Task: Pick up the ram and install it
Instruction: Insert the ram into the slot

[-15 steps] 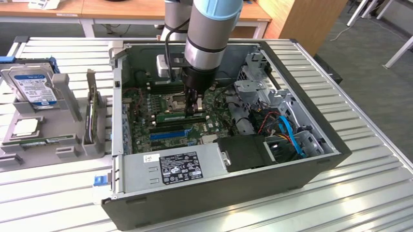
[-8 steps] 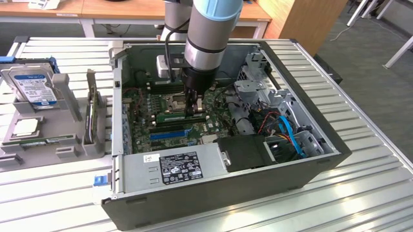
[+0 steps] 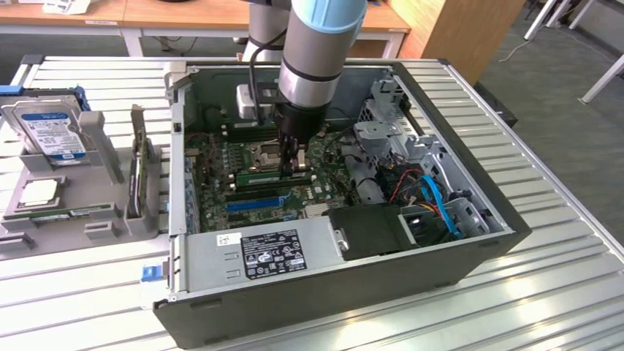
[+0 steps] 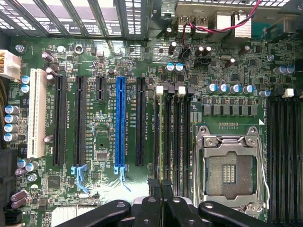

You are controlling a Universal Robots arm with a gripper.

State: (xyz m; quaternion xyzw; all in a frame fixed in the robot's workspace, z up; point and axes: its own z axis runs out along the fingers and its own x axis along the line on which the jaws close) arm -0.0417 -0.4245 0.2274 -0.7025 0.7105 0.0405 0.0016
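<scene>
The ram [image 3: 265, 176] is a thin green stick standing on edge in a memory slot of the motherboard [image 3: 256, 208], inside the open computer case. In the wrist view the ram [image 4: 161, 137] shows edge-on along a slot beside the CPU socket [image 4: 229, 168]. My gripper [image 3: 294, 170] reaches straight down into the case, toward the stick's end on the exterior view's right. Its black fingertips [image 4: 166, 189] come together over the stick's line, shut on its thin edge [image 4: 161, 185].
The case walls [image 3: 458, 157], drive cage [image 3: 390, 139] and power supply [image 3: 268, 252] surround the board. Blue and red cables [image 3: 434, 197] lie beside it. On the exterior view's left, a grey rack [image 3: 117, 219] holds a hard drive [image 3: 51, 131] and upright boards [image 3: 139, 172].
</scene>
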